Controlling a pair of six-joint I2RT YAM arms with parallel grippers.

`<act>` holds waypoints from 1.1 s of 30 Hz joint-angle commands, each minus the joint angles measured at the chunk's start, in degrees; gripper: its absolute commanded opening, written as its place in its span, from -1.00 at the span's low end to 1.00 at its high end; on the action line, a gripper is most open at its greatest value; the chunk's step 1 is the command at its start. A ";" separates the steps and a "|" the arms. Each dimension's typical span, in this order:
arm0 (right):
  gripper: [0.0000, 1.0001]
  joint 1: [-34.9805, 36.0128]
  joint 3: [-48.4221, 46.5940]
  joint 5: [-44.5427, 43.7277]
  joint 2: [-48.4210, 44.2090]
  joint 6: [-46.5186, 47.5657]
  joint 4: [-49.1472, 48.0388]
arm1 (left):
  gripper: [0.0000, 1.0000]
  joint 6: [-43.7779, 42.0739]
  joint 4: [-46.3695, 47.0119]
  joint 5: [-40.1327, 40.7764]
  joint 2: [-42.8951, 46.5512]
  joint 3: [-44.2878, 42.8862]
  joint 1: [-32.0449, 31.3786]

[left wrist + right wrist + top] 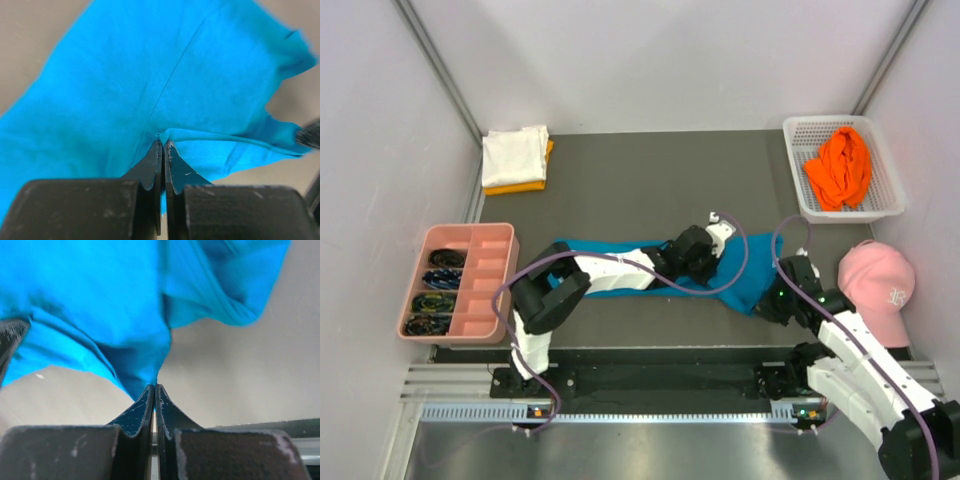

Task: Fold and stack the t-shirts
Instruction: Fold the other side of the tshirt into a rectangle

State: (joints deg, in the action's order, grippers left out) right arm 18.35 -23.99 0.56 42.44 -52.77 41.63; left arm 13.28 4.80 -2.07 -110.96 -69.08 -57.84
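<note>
Left wrist: the teal-blue t-shirt (150,75) is pinched at its hem by the closed left gripper (163,146). Another edge is clamped by the right gripper (154,388). Limp, light cloth, judged best gripped at hems.

Left arm: elbow bent, forearm extended to the right. Left gripper (162,146): jaws pressed together, pinching a fold of the teal-blue t-shirt (125,90). Right arm: folded low, reaching forward-left. Right gripper (154,388): jaws likewise closed on that shirt's edge.

Bright even light, soft shadows, blurry wrist close-ups
</note>
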 commanded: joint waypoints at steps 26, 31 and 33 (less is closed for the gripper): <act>-1.00 0.63 -25.32 -10.14 20.58 10.50 -6.47 | -1.00 5.00 1.88 6.46 13.40 10.19 -0.16; -1.00 0.64 -26.55 -10.14 23.65 10.85 -8.58 | -1.00 5.70 2.67 7.43 13.22 10.81 -0.16; -1.00 0.63 -27.16 -10.31 25.06 11.02 -9.28 | -1.00 5.79 2.85 8.04 13.05 10.98 -0.16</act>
State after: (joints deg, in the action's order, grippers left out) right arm 18.37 -47.18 -7.92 65.87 -43.03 35.97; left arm 18.11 5.19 4.19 -100.20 -58.85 -57.84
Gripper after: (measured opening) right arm 0.006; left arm 0.022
